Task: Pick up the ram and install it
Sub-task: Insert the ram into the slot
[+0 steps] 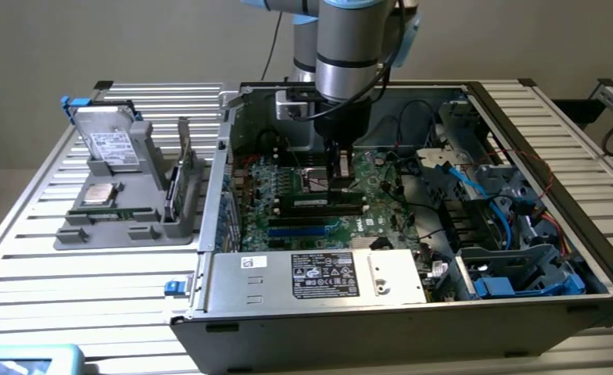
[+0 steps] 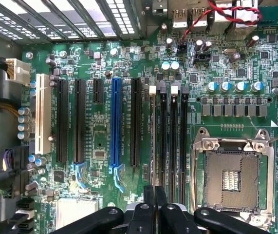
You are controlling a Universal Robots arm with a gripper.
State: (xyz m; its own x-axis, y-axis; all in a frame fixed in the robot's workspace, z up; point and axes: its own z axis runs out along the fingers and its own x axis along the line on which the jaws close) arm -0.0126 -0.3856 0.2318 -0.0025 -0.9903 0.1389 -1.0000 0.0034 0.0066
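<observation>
The ram [image 1: 322,202] is a long dark-green stick standing on edge in a memory slot of the motherboard [image 1: 285,187], inside the open computer case. My gripper [image 1: 339,187] reaches straight down onto the stick's exterior-view right half. In the wrist view the ram [image 2: 153,136] shows edge-on as a thin strip in the outermost memory slot, and it runs in between my fingertips. The gripper [image 2: 154,194] is shut on its upper edge. The neighbouring memory slots [image 2: 173,136] hold nothing.
The case walls [image 1: 223,148], the power supply [image 1: 317,275], and blue and black cables [image 1: 474,187] ring the motherboard. An open CPU socket [image 2: 232,175] lies beside the memory slots. A grey holder [image 1: 129,211] outside the case carries a drive, a silver chip and an upright green card.
</observation>
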